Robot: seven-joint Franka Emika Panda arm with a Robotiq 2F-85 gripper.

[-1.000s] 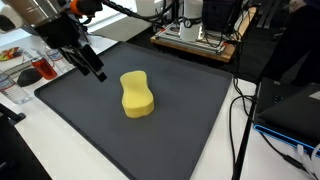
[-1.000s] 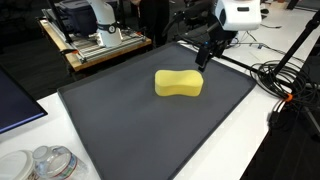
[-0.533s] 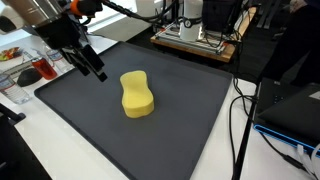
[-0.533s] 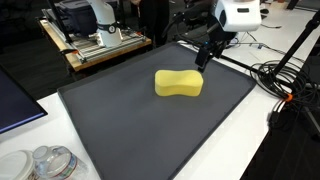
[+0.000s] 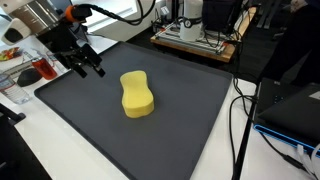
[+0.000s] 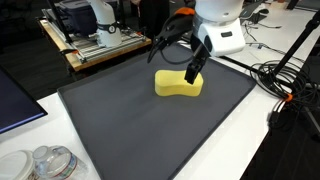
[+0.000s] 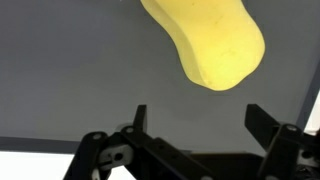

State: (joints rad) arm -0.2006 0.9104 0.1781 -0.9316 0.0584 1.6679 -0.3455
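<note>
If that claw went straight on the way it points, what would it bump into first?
The open claw would likely meet the grey mat just short of the yellow sponge, though depth is unclear.

The gripper (image 7: pixel 195 115) stands wide open — arm seemingly angled downward.

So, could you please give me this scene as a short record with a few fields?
Surface: dark mat on a white table
Object: yellow sponge, lying flat near the mat's middle
Arm: gripper open and empty, above the mat, beside the sponge
Contact: none visible in the wrist view
</note>
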